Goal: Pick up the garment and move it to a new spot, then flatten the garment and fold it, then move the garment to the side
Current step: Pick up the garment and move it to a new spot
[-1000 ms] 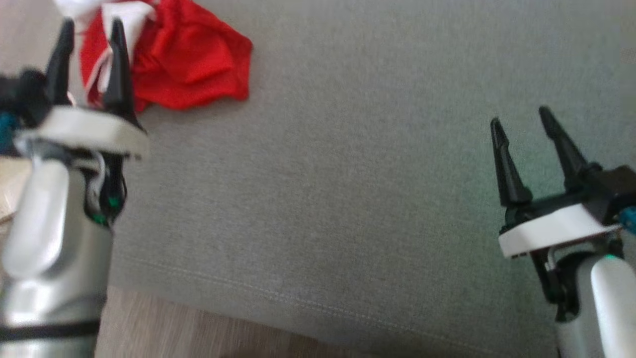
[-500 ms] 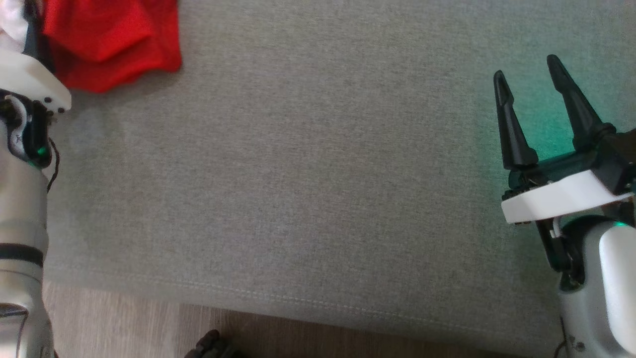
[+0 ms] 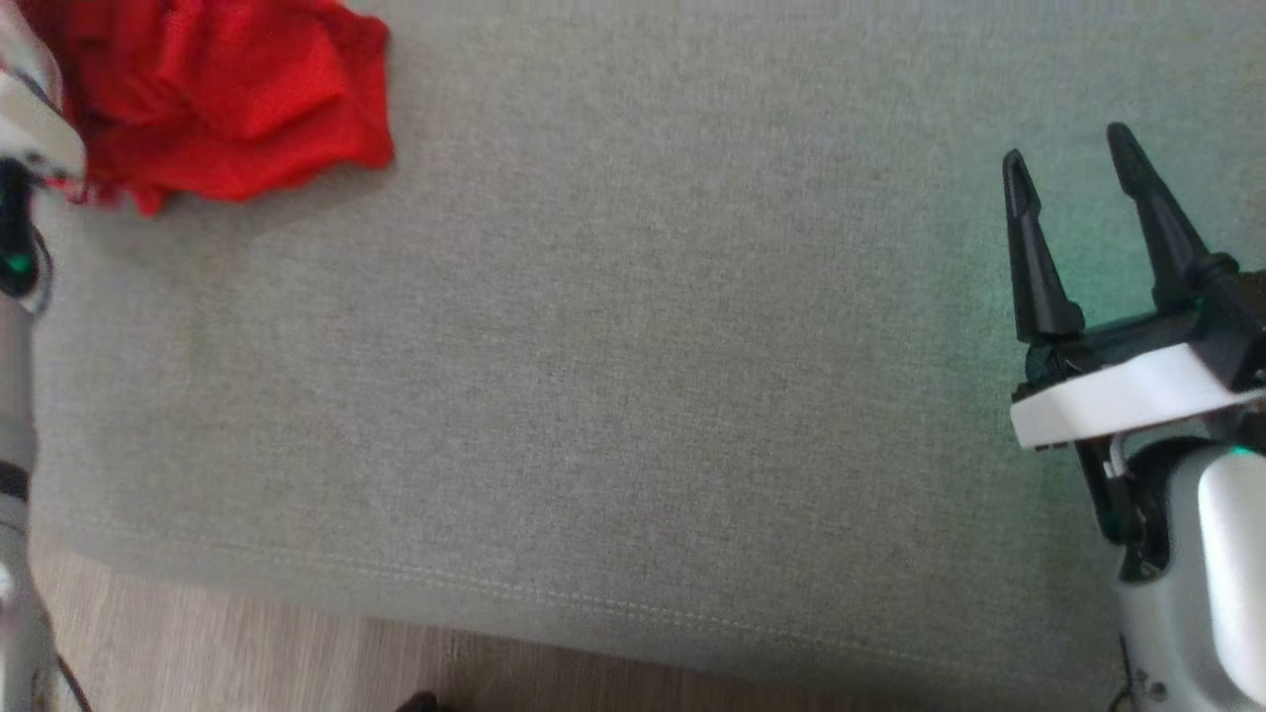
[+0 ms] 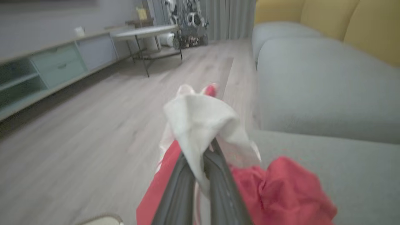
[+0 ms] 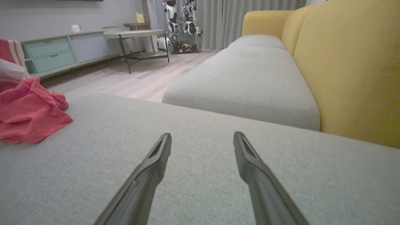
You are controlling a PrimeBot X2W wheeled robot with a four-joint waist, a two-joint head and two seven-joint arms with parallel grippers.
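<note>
Forearms stood at opposite ends of the grey seat cushion (image 3: 633, 396) in the head view. The left arm (image 3: 14, 396) ran up along the cushion's left edge, its pale forearm partly cut by the frame and its white wrist plate lying against the garment (image 3: 218, 109). The right arm (image 3: 1207, 554) rose over the cushion's right end, its wrist turned a little so the fingers leaned toward the cushion's far side.

The left end effector (image 4: 203, 154) was pressed together, its two dark fingers pinching a fold of the garment's white fabric, which bunched up above the tips in the left wrist view. Red cloth hung beside and below those fingers and spilled onto the cushion's top. The right end effector (image 3: 1068, 148) was spread wide with its fingers well apart, holding nothing, poised low over the cushion's bare top. It did not touch the garment.

The garment, red with white parts, lay crumpled at the cushion's far left corner, well apart from the right end effector. Wooden floor (image 3: 247, 653) showed beyond the cushion's near edge.
</note>
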